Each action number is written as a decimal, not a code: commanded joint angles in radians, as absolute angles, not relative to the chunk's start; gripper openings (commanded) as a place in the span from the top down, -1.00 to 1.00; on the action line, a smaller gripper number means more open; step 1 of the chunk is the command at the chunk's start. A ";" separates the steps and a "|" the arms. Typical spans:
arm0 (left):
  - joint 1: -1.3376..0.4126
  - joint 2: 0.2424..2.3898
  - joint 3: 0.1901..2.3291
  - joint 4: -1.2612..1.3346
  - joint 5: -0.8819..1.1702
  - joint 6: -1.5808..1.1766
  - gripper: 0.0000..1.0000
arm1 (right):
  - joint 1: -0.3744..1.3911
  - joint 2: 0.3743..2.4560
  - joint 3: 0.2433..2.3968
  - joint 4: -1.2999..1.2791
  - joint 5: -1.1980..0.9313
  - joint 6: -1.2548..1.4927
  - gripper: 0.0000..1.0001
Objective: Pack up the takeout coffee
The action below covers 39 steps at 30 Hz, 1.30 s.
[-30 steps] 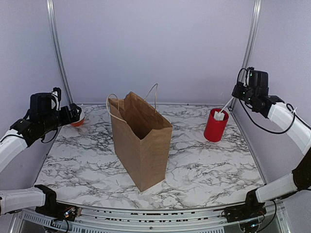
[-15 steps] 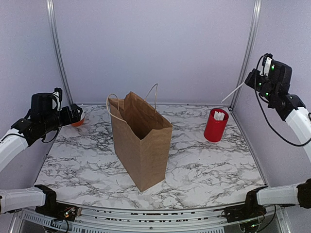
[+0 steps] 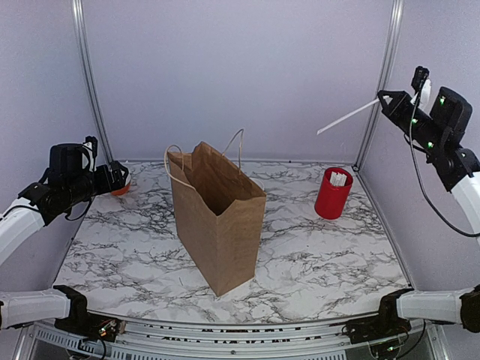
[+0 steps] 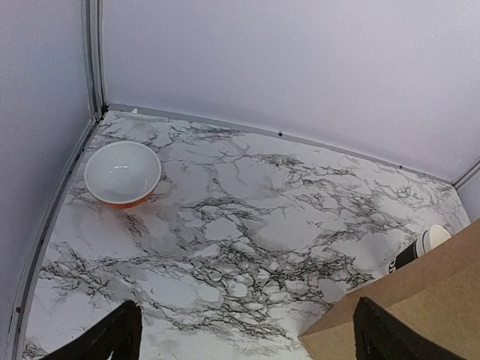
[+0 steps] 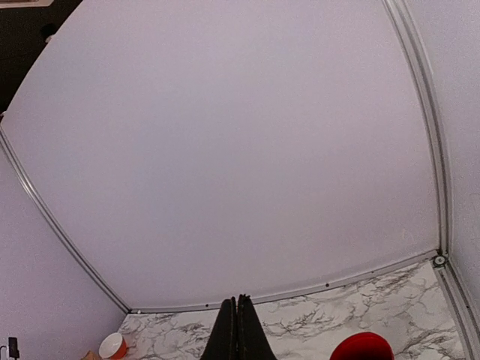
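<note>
The right tool (image 3: 383,96) hangs high above the table's (image 3: 315,255) far right corner. Its fingers are pressed together on one end of a white stick (image 3: 346,118), which slants down and to the left from the tip. Below and to the left of this tool stands a red cup (image 3: 333,193) with more white sticks in it.

The left tool (image 3: 114,177) hovers well above the table's left side, its fingers (image 4: 114,339) spread wide with nothing between them. An orange bowl (image 4: 122,173), white inside, sits just ahead of it. A brown paper bag (image 3: 217,217) stands open to its right, with no print showing.

Beyond the bag's top edge, ahead and to the right of the left tool, a black cup (image 4: 409,256) with a white rim peeks out. The white lettering near its base is too small to read. I cannot tell whether this cup is the takeout coffee.
</note>
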<state>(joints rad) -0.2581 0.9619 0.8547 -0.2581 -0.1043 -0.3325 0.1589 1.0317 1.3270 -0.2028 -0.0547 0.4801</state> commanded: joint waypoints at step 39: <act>-0.252 0.981 0.853 -0.228 -0.081 -0.342 -0.98 | 0.458 1.112 1.393 0.157 -0.592 0.573 1.00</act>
